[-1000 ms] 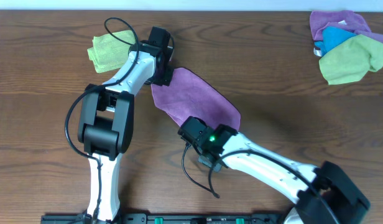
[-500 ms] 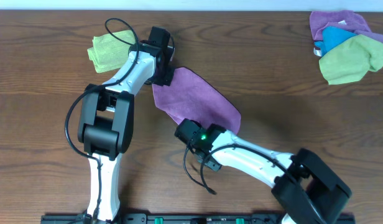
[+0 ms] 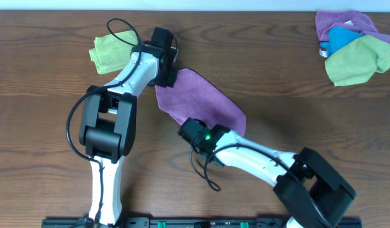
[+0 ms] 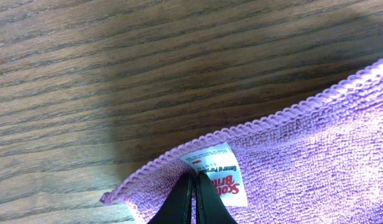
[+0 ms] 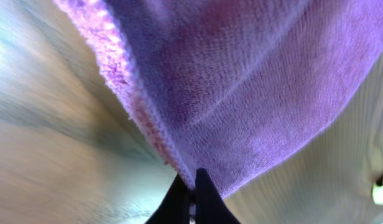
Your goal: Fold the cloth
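You have the magenta cloth (image 3: 198, 101) lying a little left of centre in the overhead frame. It is spread on the wooden table (image 3: 296, 120) as a slanted shape running from upper left to lower right. Your left gripper (image 4: 193, 194) is pinched tight on the cloth's upper left corner. Its fingertips meet at the lower left of the white tag (image 4: 216, 171), and in the wrist view the stitched hem runs off toward the upper right. Your right gripper (image 5: 190, 190) is closed narrow on the cloth's lower edge, with the hem drawn into the tips, though that view is blurred. A folded lime-green cloth (image 3: 108, 52) sits at upper left beside the left arm, and a heap of cloths (image 3: 353, 47) in purple, blue and green sits at upper right
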Controlling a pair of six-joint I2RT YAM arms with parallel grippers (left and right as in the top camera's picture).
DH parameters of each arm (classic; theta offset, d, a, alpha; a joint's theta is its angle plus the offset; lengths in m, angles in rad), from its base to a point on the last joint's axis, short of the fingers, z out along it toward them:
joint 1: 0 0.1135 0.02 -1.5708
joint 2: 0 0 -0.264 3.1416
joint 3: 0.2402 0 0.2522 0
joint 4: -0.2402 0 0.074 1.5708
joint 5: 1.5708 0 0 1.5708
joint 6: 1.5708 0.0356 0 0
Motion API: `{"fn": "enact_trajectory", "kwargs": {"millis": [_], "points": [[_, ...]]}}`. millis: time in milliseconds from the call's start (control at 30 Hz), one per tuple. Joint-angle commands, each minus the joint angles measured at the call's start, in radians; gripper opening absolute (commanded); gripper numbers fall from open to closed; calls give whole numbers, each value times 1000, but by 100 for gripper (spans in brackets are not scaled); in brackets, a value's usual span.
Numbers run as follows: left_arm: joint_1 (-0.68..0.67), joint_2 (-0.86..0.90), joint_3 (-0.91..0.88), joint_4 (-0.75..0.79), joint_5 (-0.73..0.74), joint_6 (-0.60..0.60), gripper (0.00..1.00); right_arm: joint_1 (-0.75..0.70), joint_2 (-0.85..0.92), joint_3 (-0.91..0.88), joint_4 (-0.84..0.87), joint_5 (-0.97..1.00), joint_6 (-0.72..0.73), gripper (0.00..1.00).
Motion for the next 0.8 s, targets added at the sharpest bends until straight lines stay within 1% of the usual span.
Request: {"fn": "enact_trajectory", "kwargs": {"millis": [0,100,167,300,400,433,500,700,767], "points": [[-1,22,0,10,-3,0,6,-36,11,23,-60,54,39,1],[4,22,0,39,-36,0,6,-48,11,79,-187,68,120,1],[8,22,1,63,-51,0,6,-53,11,132,-270,39,170,1],[20,22,1,90,-53,-9,6,-57,4,201,-352,-105,173,1],[25,22,1,90,-45,-16,6,-55,-1,226,-367,-224,129,1],[26,22,1,88,-45,-20,6,-55,-1,229,-364,-233,126,1],[25,22,1,82,-25,-25,6,-56,-1,230,-360,-231,126,1],[25,22,47,14,108,-38,6,-56,-1,230,-350,-231,127,1],[25,22,75,-16,116,-38,6,-56,-1,230,-342,-231,127,1]]}}
